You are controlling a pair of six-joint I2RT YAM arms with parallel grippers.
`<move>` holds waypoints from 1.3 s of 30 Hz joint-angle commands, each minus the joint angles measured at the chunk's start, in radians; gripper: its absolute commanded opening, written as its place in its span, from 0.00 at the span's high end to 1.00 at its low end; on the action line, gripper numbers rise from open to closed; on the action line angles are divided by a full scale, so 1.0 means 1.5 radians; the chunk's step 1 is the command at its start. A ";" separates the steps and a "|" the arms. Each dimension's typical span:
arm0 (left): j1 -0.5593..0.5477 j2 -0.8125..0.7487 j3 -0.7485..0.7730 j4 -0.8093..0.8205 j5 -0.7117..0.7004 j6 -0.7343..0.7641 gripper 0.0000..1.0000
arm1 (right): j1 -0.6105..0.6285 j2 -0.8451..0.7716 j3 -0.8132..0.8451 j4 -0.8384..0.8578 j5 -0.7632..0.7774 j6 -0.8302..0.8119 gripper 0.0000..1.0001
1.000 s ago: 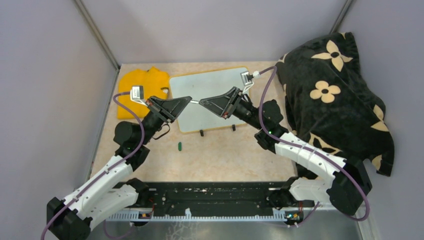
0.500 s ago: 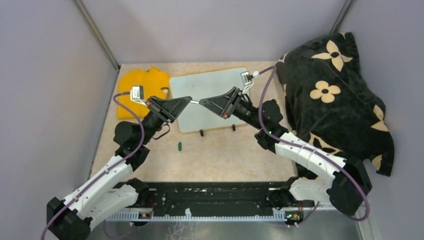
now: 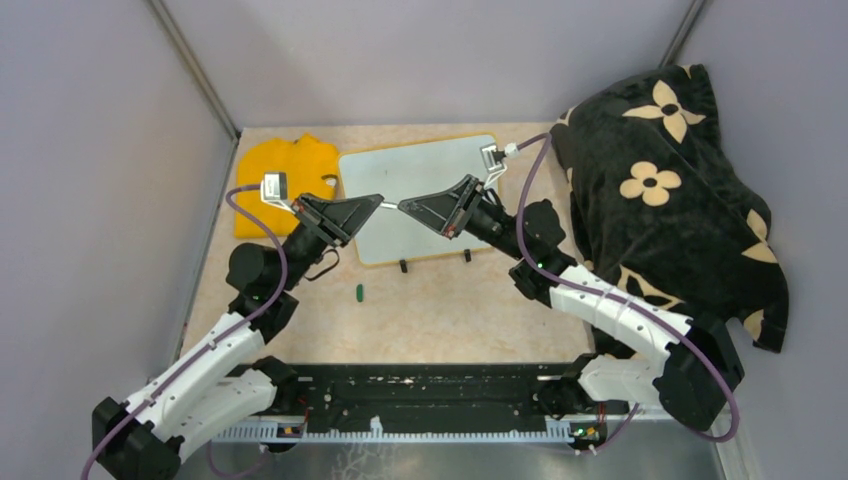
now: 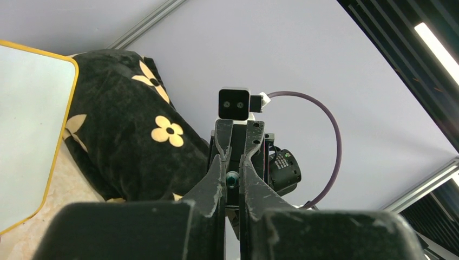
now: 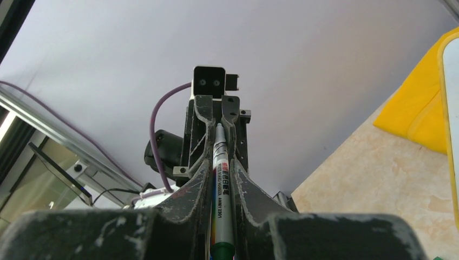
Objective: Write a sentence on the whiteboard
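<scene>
Glossy white wood-framed whiteboard (image 3: pixel 430 165) shows no writing, so the sentence looks unstarted. Above its middle, left gripper (image 3: pixel 378 201) and right gripper (image 3: pixel 403 205) both pinch one white-barrelled marker (image 5: pixel 221 179). Small green cap (image 3: pixel 358 292) lies off its near edge.

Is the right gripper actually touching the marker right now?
Touching. The right wrist view shows the marker pinched in the right gripper, both fingers pressed against its barrel with no gap on either side.

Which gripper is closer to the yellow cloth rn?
Left. The left gripper hangs over the whiteboard just right of the cloth; the right gripper meets it tip to tip, farther right.
</scene>
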 commanded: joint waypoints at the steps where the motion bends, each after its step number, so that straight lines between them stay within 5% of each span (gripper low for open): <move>1: 0.000 -0.014 -0.008 -0.036 -0.016 0.033 0.87 | -0.003 -0.026 0.005 0.025 0.003 -0.021 1.00; 4: 0.001 -0.018 -0.013 -0.037 -0.017 0.035 0.72 | -0.003 -0.033 0.004 0.014 0.004 -0.032 1.00; 10: 0.000 -0.039 -0.016 -0.057 -0.037 0.058 0.26 | -0.003 -0.066 0.001 -0.050 0.014 -0.074 1.00; 14: 0.000 -0.099 -0.023 -0.105 -0.079 0.122 0.10 | -0.003 -0.110 0.005 -0.163 0.043 -0.144 1.00; 21: 0.000 -0.193 0.026 -0.326 -0.108 0.354 0.05 | 0.001 -0.197 0.053 -0.479 0.194 -0.318 1.00; 26: 0.001 -0.210 0.061 -0.475 -0.153 0.552 0.05 | 0.053 -0.201 0.104 -0.676 0.425 -0.446 1.00; 30: 0.001 -0.172 0.093 -0.549 -0.198 0.652 0.05 | 0.103 -0.176 0.113 -0.717 0.580 -0.510 1.00; 39: 0.002 -0.015 0.130 -0.564 -0.287 0.717 0.05 | 0.119 -0.116 0.117 -0.690 0.621 -0.555 1.00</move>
